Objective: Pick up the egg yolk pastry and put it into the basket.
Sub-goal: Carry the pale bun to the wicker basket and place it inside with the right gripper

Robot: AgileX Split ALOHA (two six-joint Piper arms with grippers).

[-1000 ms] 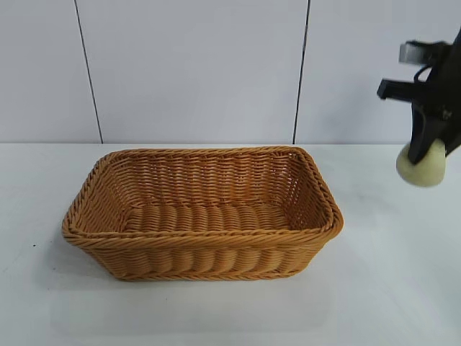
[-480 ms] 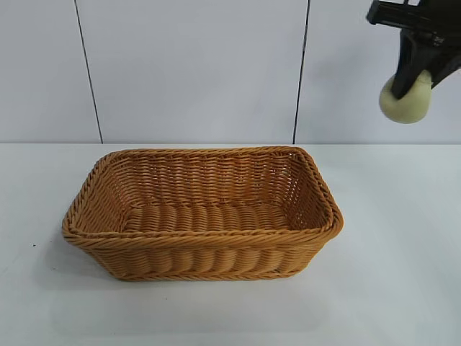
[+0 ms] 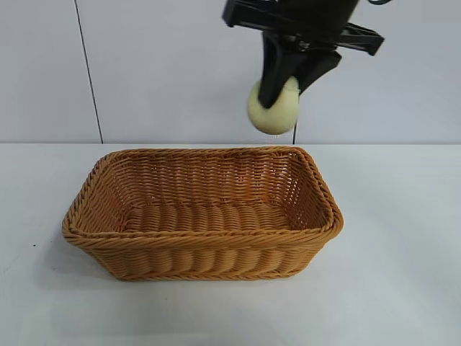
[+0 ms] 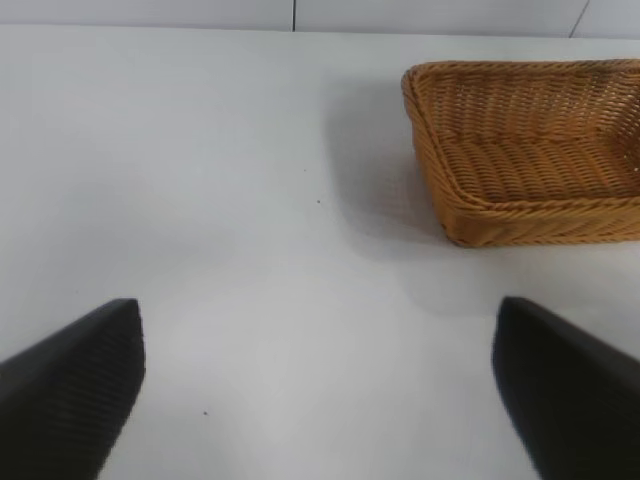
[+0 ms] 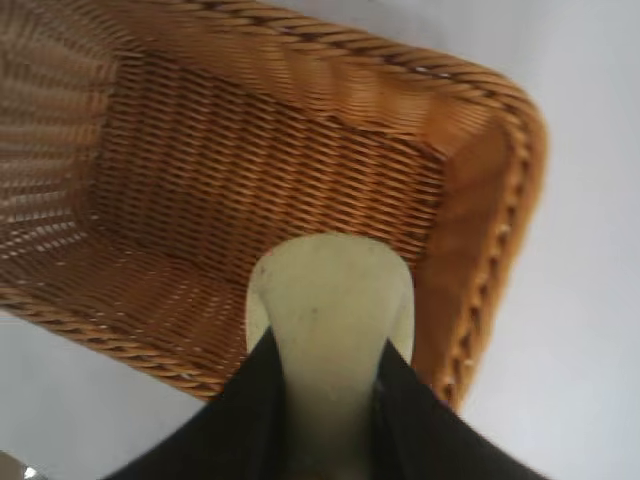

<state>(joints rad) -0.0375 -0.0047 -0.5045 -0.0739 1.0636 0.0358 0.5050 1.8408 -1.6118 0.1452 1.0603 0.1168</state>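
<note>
White table (image 3: 403,288) — egg yolk pastry (image 3: 274,108) clenched in right end effector (image 3: 282,90), seemingly above basket (image 3: 202,238) — aloft.

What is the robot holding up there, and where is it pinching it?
The right gripper holds the egg yolk pastry, pinched by its upper part between two black fingers, above the basket. The left gripper is open, holding nothing.
</note>
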